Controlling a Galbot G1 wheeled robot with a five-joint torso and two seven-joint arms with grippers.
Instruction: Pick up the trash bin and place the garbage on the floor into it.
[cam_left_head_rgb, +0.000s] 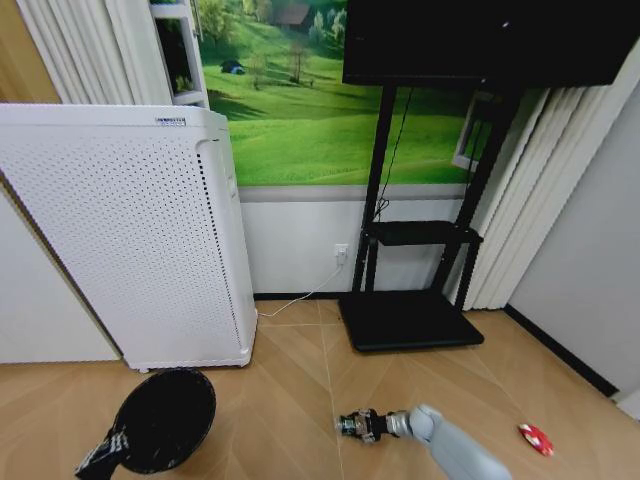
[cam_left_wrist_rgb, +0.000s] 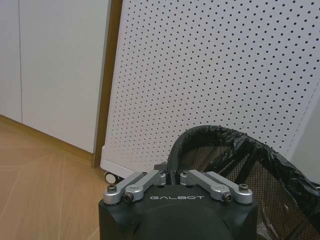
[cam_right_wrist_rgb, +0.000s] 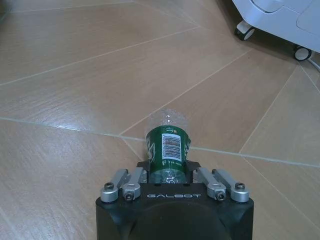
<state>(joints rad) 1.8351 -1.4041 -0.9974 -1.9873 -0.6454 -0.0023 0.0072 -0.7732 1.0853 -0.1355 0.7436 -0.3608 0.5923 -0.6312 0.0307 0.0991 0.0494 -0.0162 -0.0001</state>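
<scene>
Step in hand: the garbage-collecting stage, judged from the layout; the trash bin (cam_left_head_rgb: 165, 418) is held by the left gripper (cam_left_head_rgb: 108, 450) at about 7 o'clock in the head view, and the right gripper (cam_left_head_rgb: 352, 424) grips a small clear bottle (cam_right_wrist_rgb: 168, 150) with a green label low over the floor (cam_left_head_rgb: 290, 390).

Left gripper: in the left wrist view its fingers (cam_left_wrist_rgb: 142, 182) are closed narrowly on the bin's rim, pinching the black liner.

Right gripper: in the right wrist view its fingers (cam_right_wrist_rgb: 125, 182) flank the bottle's base and hold it; the bottle points straight out from the claw, at 12 o'clock of the palm.

Bin position: in front of the white perforated appliance (cam_left_head_rgb: 130, 230), mouth open upward and toward the camera, roughly at 9 o'clock from the bottle.

Other garbage: a small red wrapper (cam_left_head_rgb: 536, 438) lies on the floor at about 3 o'clock from the right gripper, well apart from it.

Next move calls for: bringing bottle and bin mouth together so that the bottle clears the rim before release; the red wrapper remains to be collected.

Hidden or unclear: the bin's base and whether it is clear of the floor; the bin's interior, dark against the liner; the bottle's cap end, transparent and hard to read.
</scene>
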